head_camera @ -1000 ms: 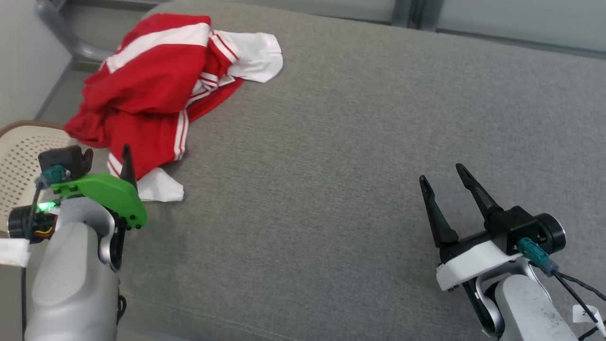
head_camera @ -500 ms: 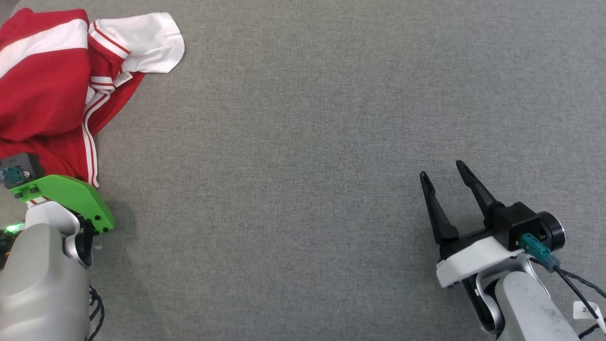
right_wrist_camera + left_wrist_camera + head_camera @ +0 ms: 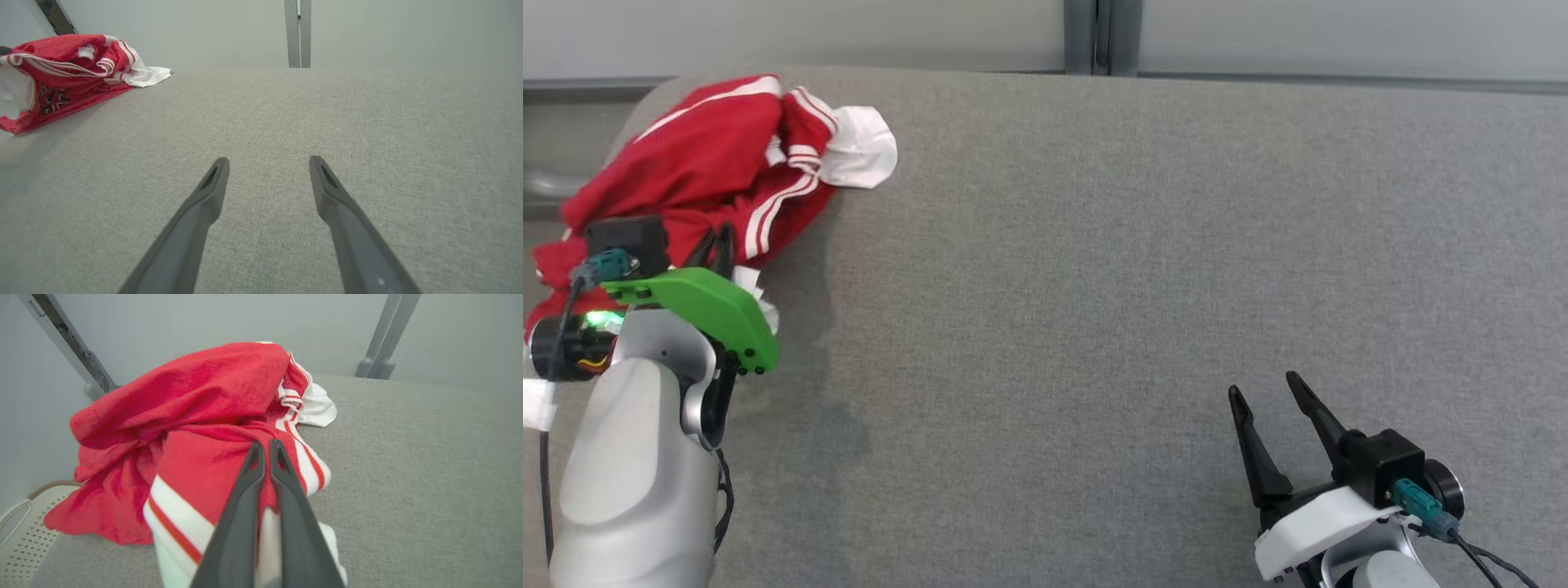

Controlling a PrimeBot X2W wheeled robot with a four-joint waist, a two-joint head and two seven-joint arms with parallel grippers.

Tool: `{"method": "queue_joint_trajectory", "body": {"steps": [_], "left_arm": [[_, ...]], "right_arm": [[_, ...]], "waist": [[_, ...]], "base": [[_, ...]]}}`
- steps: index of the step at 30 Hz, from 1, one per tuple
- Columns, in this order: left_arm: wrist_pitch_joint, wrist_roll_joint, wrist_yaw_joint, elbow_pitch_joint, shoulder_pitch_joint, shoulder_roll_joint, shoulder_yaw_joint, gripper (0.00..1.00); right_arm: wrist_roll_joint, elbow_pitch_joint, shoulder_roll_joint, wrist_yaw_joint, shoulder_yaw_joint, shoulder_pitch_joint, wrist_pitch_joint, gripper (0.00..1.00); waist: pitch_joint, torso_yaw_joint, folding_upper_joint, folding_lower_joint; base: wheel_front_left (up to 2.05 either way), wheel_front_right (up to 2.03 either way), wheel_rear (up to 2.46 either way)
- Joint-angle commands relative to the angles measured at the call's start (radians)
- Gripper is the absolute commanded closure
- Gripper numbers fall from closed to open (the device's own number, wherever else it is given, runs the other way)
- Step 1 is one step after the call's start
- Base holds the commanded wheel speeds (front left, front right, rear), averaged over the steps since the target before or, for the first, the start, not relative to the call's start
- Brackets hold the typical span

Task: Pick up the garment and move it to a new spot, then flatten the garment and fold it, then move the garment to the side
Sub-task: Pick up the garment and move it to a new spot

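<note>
The garment [image 3: 703,163], a red jersey with white stripes and white sleeves, lies bunched at the far left of the grey padded surface [image 3: 1094,245]. My left gripper [image 3: 717,243] is shut on its near striped edge. In the left wrist view the two fingers [image 3: 265,443] press together with red and white cloth of the garment [image 3: 212,392] pinched between them. My right gripper [image 3: 1266,385] hovers open at the lower right, far from the cloth. Its fingers [image 3: 268,160] stand wide apart over bare grey fabric, with the garment [image 3: 61,94] far off at the upper left.
A pale perforated basket [image 3: 20,535] sits below the surface's left edge. A grey wall with a vertical post [image 3: 1098,37] runs behind the surface. The broad stretch of grey surface between the two arms is open.
My left gripper has closed on the garment's near edge, and the cloth now looks more bunched. The head view has shifted between frames. The right gripper stays open.
</note>
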Motion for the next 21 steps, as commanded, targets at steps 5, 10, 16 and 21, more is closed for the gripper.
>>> {"method": "queue_joint_trajectory", "body": {"steps": [5, 10, 16, 21], "left_arm": [[0.143, -0.043, -0.011, -0.385, 0.115, 0.002, -0.058, 1.00], [0.320, -0.132, -0.013, -0.775, 0.209, 0.006, -0.096, 1.00], [0.466, -0.242, -0.010, -1.095, 0.253, 0.004, -0.124, 1.00], [0.551, -0.360, -0.004, -1.254, 0.247, -0.020, -0.163, 1.00]], "right_arm": [[0.012, -0.003, 0.010, -0.001, 0.001, 0.035, -0.003, 0.00], [0.013, -0.008, 0.013, -0.001, -0.009, 0.035, -0.003, 0.00], [0.026, -0.008, 0.015, -0.001, -0.020, 0.038, -0.003, 0.00], [0.045, -0.012, 0.015, -0.001, -0.025, 0.028, -0.003, 0.00]], "waist": [[-0.165, 0.025, 0.0000, 0.0000], [-0.174, -0.033, 0.0000, 0.0000], [-0.165, -0.114, 0.0000, 0.0000], [-0.144, -0.192, 0.0000, 0.0000]], "base": [[0.00, 0.00, 0.00], [0.00, 0.00, 0.00], [0.00, 0.00, 0.00], [0.00, 0.00, 0.00]]}}
